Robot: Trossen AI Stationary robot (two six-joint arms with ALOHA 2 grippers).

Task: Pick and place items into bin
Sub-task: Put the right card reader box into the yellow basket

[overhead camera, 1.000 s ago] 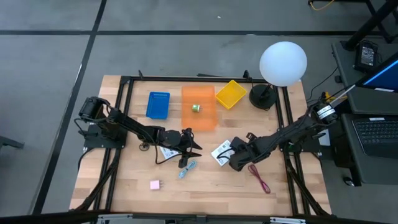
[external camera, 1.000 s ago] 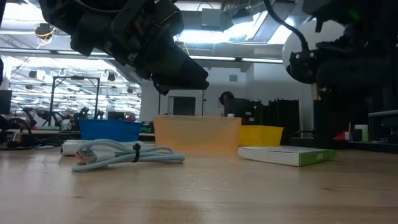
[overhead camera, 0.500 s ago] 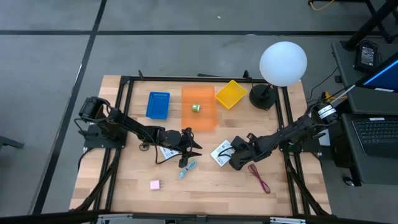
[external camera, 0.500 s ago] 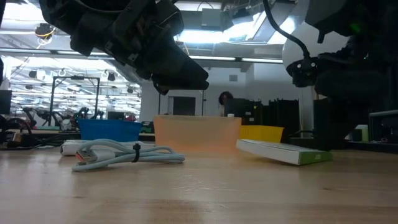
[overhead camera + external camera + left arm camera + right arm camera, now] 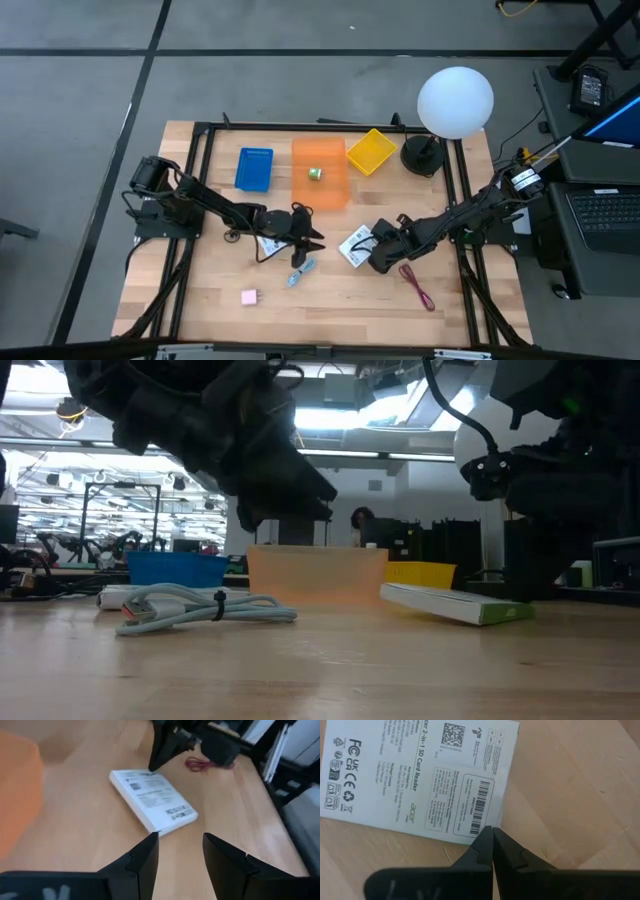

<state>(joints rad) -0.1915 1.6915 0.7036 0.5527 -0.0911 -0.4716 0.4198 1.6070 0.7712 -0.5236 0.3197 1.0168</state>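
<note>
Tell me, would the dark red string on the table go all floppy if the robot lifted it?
Probably yes. The dark-red cord lies in a loose, bent loop on the table, so it would likely droop from wherever it is pinched. It looks thin, so it is probably light and could slip out of a grip. It seems unlikely to roll.

Left gripper [image 5: 318, 240] rotates slightly at the wrist, staying above the table. White packet [image 5: 455, 606] now sits tilted, one edge lifted.
</note>
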